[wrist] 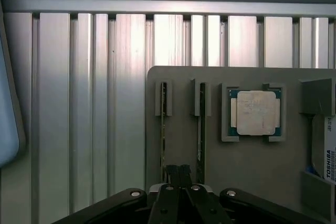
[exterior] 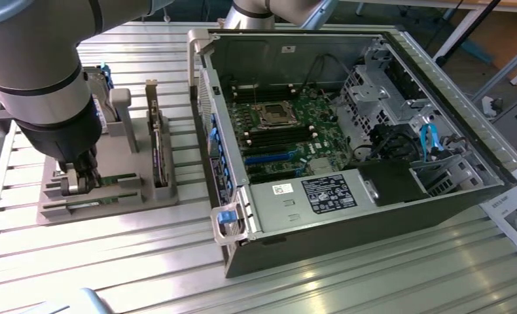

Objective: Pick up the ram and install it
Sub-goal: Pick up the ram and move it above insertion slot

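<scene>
End effector [wrist: 179,174]: shut, empty; low beside ram [wrist: 163,140]
Ram: edge-up in tray [wrist: 252,166] slot; graspable from above

**benchlurker:** so where do your two cams actually sit?

**me:** One's off my arm [exterior: 40,72], mounted up high and tilted down across the whole slatted table [exterior: 110,261]. It stands well back. The open computer case [exterior: 346,242] is toward the exterior view's right, the grey parts holder [exterior: 84,210] toward its left, and my arm looms big in the upper left corner.

**benchlurker:** and the wrist one?

**me:** It rides on my wrist and faces straight down past my pincer [wrist: 178,171], way closer in. So you see the holder [wrist: 252,166] flat from above, with table slats [wrist: 94,103] beside it.

**benchlurker:** overlap?

**me:** That holder and the slats next to it.
</scene>
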Robot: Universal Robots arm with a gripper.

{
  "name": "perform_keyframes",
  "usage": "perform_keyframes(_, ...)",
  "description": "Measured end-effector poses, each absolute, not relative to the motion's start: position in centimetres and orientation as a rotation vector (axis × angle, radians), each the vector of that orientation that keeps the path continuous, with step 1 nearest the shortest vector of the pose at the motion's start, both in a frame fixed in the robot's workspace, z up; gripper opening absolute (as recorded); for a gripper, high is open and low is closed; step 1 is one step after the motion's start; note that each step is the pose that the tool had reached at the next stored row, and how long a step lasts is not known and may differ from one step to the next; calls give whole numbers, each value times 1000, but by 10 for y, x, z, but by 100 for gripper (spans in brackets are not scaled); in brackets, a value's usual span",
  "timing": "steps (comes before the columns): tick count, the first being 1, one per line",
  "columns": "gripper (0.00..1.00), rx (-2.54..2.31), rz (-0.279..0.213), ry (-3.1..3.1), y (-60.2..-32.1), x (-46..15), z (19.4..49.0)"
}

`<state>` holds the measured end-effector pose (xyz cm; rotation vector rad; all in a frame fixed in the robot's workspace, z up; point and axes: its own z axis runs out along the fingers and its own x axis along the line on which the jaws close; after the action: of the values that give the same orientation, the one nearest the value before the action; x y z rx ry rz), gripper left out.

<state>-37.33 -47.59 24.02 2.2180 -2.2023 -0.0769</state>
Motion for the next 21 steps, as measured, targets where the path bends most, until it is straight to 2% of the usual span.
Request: perform_keyframes(21,10,2218,-76,-2202,-486,-373,236)
